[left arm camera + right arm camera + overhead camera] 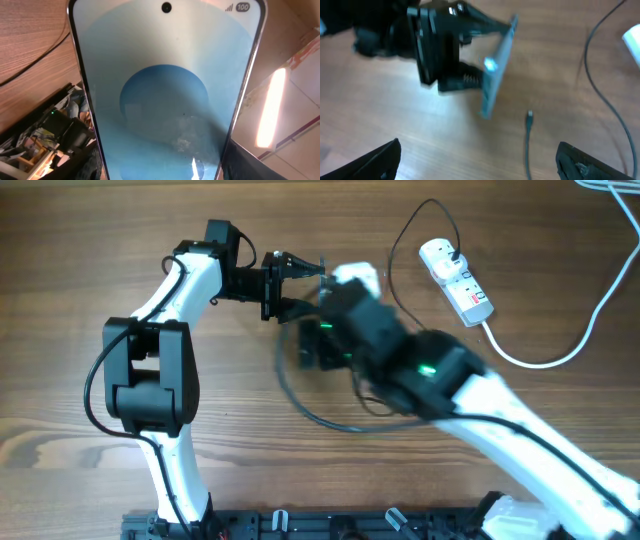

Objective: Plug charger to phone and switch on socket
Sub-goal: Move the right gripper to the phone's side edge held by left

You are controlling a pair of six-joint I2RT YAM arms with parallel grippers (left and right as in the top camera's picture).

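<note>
The phone [165, 100] is pinched by its long edges in your left gripper [308, 286], screen toward that wrist and camera-hole end pointing away. Right of it, the charger [528, 120] lies on the table [395, 115], its tip aimed away from your right gripper [478, 145], whose fingers are spread wide and empty.

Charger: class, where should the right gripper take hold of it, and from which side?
Likely just behind the plug tip, from above, straddling the charger: it lies flat on the table, its end free and clear of the phone.
</note>
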